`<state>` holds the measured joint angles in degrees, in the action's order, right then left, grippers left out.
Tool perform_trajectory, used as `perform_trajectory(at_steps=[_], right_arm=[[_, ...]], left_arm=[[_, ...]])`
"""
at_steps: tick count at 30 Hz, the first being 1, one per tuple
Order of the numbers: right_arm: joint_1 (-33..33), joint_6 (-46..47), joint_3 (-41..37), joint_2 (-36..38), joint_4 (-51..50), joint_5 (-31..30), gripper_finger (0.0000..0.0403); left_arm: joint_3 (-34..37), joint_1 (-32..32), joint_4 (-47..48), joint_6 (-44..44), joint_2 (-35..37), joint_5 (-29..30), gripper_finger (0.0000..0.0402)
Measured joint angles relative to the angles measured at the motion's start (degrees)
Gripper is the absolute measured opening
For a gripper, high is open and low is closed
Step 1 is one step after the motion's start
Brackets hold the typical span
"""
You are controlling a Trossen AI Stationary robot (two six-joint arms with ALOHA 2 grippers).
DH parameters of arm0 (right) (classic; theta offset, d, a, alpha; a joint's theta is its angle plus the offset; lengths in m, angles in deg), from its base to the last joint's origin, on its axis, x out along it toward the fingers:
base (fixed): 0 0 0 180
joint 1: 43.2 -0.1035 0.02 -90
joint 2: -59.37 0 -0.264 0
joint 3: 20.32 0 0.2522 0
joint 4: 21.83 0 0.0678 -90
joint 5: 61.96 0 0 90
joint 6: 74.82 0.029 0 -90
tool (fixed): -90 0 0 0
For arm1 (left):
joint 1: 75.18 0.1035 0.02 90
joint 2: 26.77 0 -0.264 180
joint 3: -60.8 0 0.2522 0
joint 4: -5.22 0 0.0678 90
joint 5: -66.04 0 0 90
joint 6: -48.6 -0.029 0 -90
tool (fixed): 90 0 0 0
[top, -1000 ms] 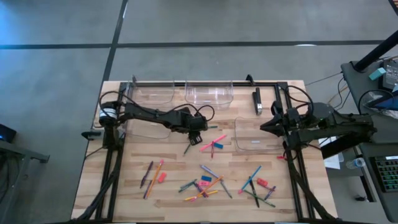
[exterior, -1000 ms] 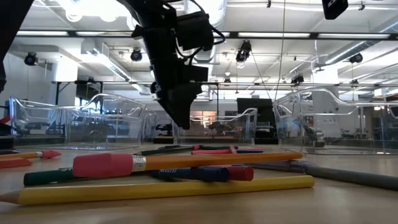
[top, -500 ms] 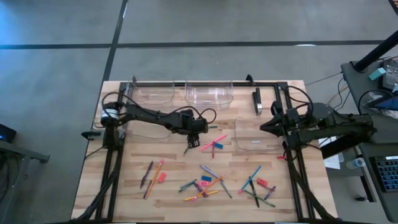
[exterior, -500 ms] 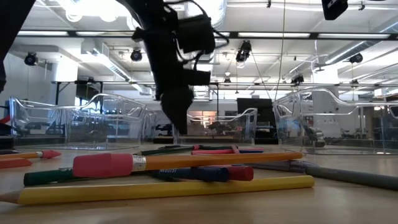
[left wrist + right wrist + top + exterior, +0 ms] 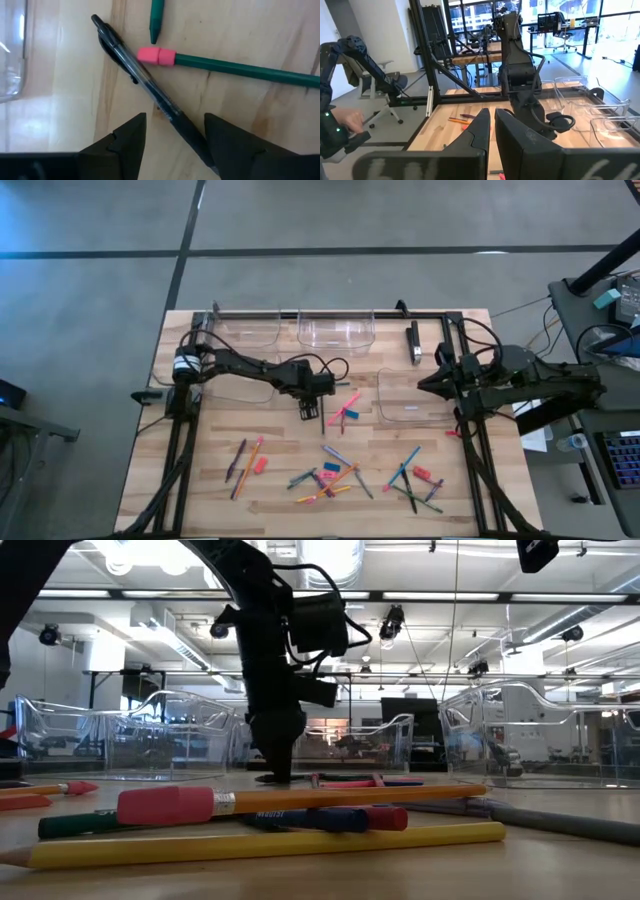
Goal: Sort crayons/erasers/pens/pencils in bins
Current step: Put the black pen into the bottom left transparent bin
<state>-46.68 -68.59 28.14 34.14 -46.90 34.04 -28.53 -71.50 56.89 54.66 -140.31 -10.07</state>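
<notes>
Wooden table standing on a grey floor, workshop room showing behind in the low view. Left gripper is reaching down at mid-table, fingers sitting open either side of a dark pen lying flat on the wood; pads not touching it in the left wrist view. Just past the pen's far part, a green pencil with a pink eraser end is lying across, and a green crayon tip is pointing toward the pen. A clear bin edge is showing beside the pen's far end. In the high view, pink sticks are lying just beside the gripper, more mixed pens, pencils and crayons scattering along the near half, a small pile toward the right. Two bins are sitting at the far edge, two more nearer, one under the left arm, one by the right arm. Right gripper is waiting at the table's right side, fingers closed, holding nothing.
</notes>
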Motion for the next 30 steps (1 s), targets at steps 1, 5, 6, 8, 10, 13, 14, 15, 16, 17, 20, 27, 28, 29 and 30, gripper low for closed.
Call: perform_trajectory(at_steps=[1,5,6,8,10,13,14,15,16,17,20,27,28,29,30], right_arm=[[0.0,0.08,0.0,0.0,0.01,-0.01,0.0022],[0.0,0.12,0.0,0.0,-0.01,-0.02,0.0022],[0.0,0.12,0.0,0.0,-0.01,-0.02,0.0022],[0.0,0.12,0.0,0.0,-0.04,-0.02,0.0022],[0.0,0.14,0.0,0.0,-0.02,-0.02,0.0022],[0.0,0.08,0.0,0.0,0.01,-0.02,0.0022],[0.0,0.07,0.0,0.0,-0.01,-0.02,0.0022],[0.0,0.08,0.0,0.0,-0.01,-0.02,0.0022],[0.0,0.12,0.0,0.0,0.01,-0.02,0.0022],[0.0,0.12,0.0,0.0,0.0,-0.02,0.0022],[0.0,0.12,0.0,0.0,-0.01,-0.02,0.0022],[0.0,0.14,0.0,0.02,-0.04,-0.02,0.0022],[0.0,0.14,0.0,0.01,-0.1,-0.02,0.0022],[0.0,0.14,0.0,0.0,-0.12,-0.02,0.0022],[0.0,0.14,0.0,0.02,-0.12,-0.04,0.0022]], left_arm=[[0.0,0.0,0.04,0.63,0.0,-0.13,0.0176],[0.02,0.43,-0.03,1.15,-0.04,-2.05,0.0128],[0.04,0.44,-0.07,1.14,-0.07,-2.12,0.0112],[0.07,0.5,-0.17,1.14,-0.09,-2.32,0.0081],[0.07,0.59,-0.19,1.16,-0.07,-2.66,0.0048],[-0.23,0.66,0.1,1.16,-0.02,-2.65,0.0016],[-0.4,0.7,0.24,1.14,-0.02,-2.65,0.0015],[-0.61,0.74,0.43,1.1,-0.02,-2.65,0.0016],[-0.82,0.76,0.6,1.07,-0.05,-2.56,0.0019],[-1.06,0.76,0.66,1.06,-0.08,-2.28,0.0021],[-1.54,0.85,0.6,1.05,0.23,-0.93,0.0019],[-1.7,0.72,0.9,1.03,7.02,1.15,0.0015],[-1.7,0.47,0.91,1.03,8.59,1.16,0.0015],[-1.7,0.23,0.97,1.03,10.49,1.21,0.0015],[-1.7,-0.14,1.12,1.03,12.22,1.35,0.0015]])
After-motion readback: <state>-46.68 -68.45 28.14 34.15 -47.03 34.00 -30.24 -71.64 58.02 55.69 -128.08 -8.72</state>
